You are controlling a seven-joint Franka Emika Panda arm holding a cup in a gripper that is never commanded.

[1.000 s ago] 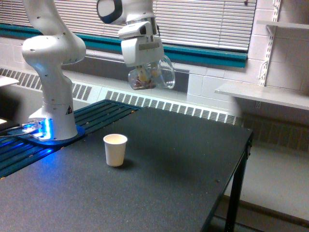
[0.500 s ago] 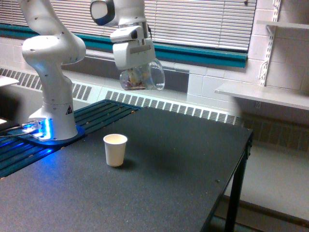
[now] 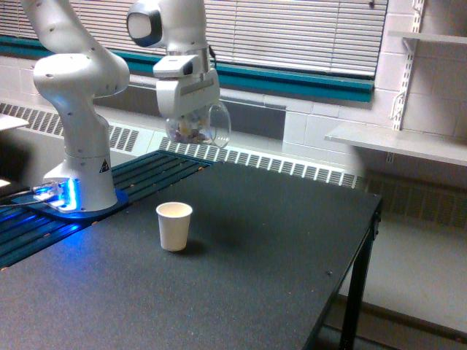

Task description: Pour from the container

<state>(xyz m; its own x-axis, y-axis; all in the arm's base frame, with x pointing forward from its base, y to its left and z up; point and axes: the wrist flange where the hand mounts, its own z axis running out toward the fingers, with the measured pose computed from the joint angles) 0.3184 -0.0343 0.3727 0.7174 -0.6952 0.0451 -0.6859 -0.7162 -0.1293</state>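
Observation:
The container [image 3: 198, 125] is a clear round cup with small pinkish-brown bits at its bottom, held high in the air and tilted, mouth toward the exterior view's right. My gripper [image 3: 191, 117] is shut on the container from the side. A small white paper cup [image 3: 174, 226] stands upright and open on the dark table [image 3: 241, 277], below the container and slightly toward the exterior view's left.
The arm's white base [image 3: 80, 175] stands at the exterior view's left on a blue-lit mount. The table's right edge [image 3: 357, 248] drops off to the floor. A radiator and window blinds run behind; white shelves [image 3: 398, 142] hang on the right wall.
The gripper and container have moved toward the exterior view's left, ending almost above the paper cup. The paper cup has not moved.

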